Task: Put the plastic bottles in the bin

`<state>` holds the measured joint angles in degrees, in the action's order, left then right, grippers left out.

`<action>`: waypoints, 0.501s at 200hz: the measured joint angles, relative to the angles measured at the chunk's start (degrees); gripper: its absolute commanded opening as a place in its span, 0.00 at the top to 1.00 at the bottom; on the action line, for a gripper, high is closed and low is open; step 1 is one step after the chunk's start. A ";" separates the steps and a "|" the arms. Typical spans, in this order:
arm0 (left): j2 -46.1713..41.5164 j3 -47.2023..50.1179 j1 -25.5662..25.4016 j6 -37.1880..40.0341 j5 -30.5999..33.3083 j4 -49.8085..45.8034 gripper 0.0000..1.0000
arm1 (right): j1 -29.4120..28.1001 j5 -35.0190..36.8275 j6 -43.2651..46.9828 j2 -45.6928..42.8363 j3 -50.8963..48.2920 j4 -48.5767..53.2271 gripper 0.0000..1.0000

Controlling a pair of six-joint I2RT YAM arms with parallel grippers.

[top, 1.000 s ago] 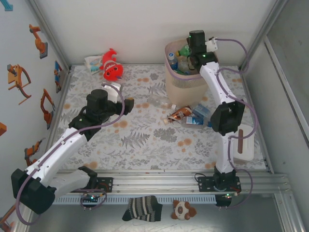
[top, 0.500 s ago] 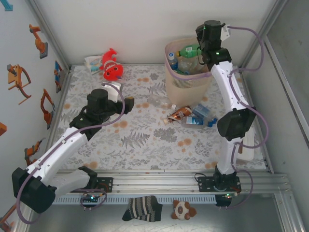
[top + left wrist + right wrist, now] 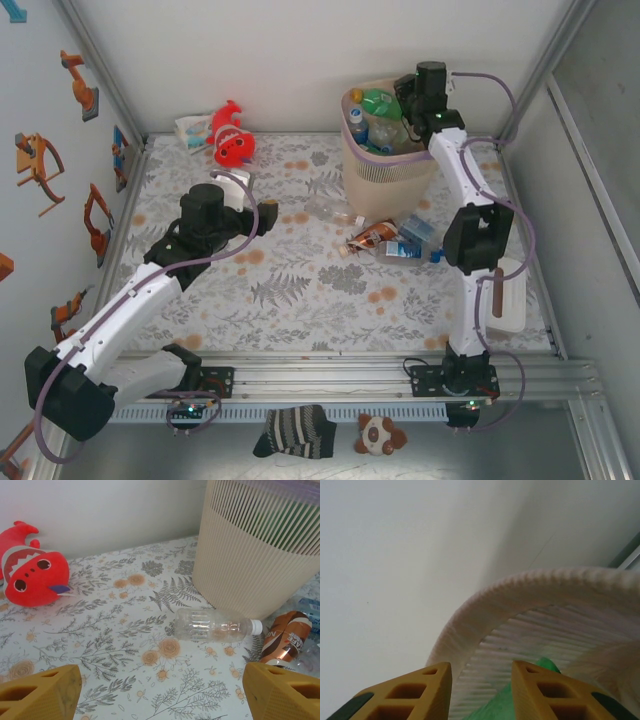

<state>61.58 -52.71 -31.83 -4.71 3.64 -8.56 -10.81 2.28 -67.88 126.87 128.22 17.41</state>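
The heaped bin (image 3: 385, 170) by the table's (image 3: 300, 290) far edge may shed its top green bottle (image 3: 380, 100); right gripper (image 3: 481, 672) barely parted, empty, left gripper (image 3: 160, 680) wide open.

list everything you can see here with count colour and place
bin: one, beige, far side of mat, right of middle
bottles in bin: several, green, clear, blue-labelled; count unclear
clear bottle: one, white cap, lying on mat before bin
brown bottle: one, lying right of clear bottle
blue-label bottles: about two, clear, beside brown bottle
fish plush: one, red, far left corner
striped cloth: one, dark and pale, below rail
small plush: one, brown and white, beside striped cloth
left pincer: one, yellow, open, above mat facing clear bottle
right pincer: one, yellow, jaws slightly apart, over bin
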 measured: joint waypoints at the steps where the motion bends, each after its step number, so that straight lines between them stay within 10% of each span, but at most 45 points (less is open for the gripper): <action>1: 0.00 0.00 0.00 0.00 0.00 0.00 0.17 | 0.04 0.00 -0.02 0.02 0.00 0.00 0.65; 100: 0.00 0.02 0.00 -0.22 -0.04 0.02 0.17 | 0.66 1.68 5.16 -4.50 -2.64 0.90 0.62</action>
<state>61.58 -52.69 -31.83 -4.93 3.60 -8.54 -10.15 3.97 -62.72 122.37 125.58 18.31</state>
